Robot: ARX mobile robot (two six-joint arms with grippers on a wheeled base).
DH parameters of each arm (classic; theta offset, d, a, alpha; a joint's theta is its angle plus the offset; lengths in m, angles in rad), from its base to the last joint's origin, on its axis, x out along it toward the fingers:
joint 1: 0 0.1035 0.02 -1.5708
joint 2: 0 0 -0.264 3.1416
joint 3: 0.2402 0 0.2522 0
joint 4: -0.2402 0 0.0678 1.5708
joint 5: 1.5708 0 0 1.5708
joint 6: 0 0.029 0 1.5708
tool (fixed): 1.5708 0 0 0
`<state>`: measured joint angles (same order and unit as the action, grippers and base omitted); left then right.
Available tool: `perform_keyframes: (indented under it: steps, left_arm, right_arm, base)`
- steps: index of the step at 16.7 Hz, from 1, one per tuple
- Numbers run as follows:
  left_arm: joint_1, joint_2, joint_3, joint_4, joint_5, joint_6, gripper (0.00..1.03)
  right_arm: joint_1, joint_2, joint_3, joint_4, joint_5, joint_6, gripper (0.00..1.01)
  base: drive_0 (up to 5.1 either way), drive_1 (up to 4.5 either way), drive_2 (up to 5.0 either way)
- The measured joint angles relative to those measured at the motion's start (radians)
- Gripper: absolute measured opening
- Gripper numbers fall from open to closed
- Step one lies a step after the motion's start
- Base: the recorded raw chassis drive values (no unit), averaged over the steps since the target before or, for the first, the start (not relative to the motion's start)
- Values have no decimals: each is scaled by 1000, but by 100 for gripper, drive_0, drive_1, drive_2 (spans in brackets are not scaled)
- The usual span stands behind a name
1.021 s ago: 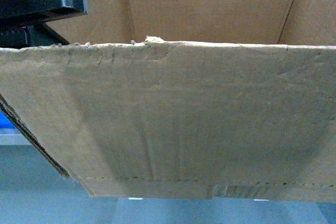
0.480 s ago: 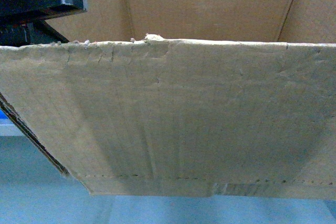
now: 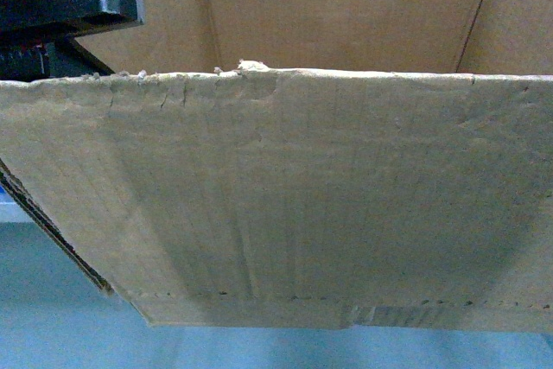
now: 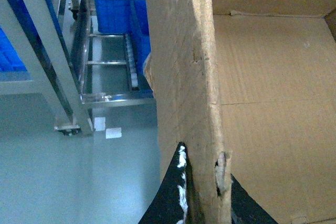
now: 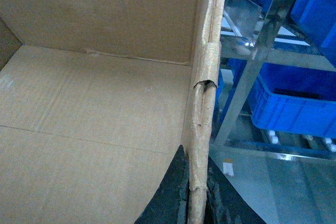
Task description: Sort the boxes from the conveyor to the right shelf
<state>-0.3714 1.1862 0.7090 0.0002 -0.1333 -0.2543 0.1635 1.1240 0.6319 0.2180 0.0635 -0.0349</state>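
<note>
I hold the carton up in front of my head camera, where its near wall fills almost the whole view. The top edge of that wall is ragged, with a small torn tuft left of centre, and a perforated line runs along just above its base. Over the edge I see into the open, flapless inside. Below the carton lies pale grey floor.

My left gripper is clamped on the carton's left wall: one black finger lies against the outer face and the other sits inside, the torn edge pinched between them. Beyond that wall stands a steel rack with white roller tracks, and a blue bin sits on it.

My right gripper grips the carton's right wall in the same way, dark fingers on both sides of the corrugated edge, which is split and peeling just above the grip. Outside that wall is the shelf, its shiny beams just beside the carton, with another blue bin on white rollers on its tier. The carton's floor and far wall are bare cardboard.
</note>
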Motion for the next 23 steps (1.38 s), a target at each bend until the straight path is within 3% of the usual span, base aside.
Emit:
perform_keyframes:
  steps: [10,14,15,19,23]
  left_arm:
    - [1,0,0,2,1,0,4]
    - [2,4,0,-1,2,0,4]
    - [0,3,22,-53,9,2,4]
    - [26,9,197,-276,45,-4,4]
    - [43,32,323,-316,51,0,4]
  right_arm:
    - [0,2,0,1,0,0,3]
    - [0,8,0,1,0,0,3]
    - [2,7,14,-47,-1,-5,3]
    - [21,24,196,-252,-5,-10,3]
    - [27,66,349,-294,1,-6,3]
  base:
    - [3,435,-429]
    - [0,0,0]
    - [0,0,0]
    - [0,0,0]
    - [0,0,0]
